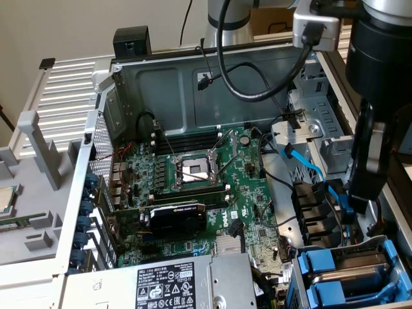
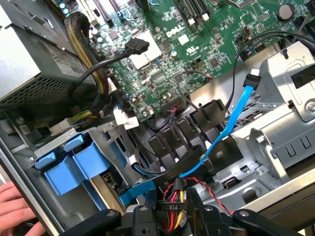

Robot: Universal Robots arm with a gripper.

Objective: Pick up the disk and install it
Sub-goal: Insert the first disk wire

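Your disk (image 1: 351,273) will likely be stiff, heavy and sensitive to shocks; hold it by the blue rails (image 1: 320,264). Whether the claw (image 2: 171,209) pinches anything, I cannot tell.

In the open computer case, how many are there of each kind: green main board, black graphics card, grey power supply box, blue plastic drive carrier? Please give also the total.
Green printed main board: 1
Black rectangular graphics card: 1
Grey metal power supply box with black-and-white label: 1
Blue plastic drive carriers: 2
Total: 5
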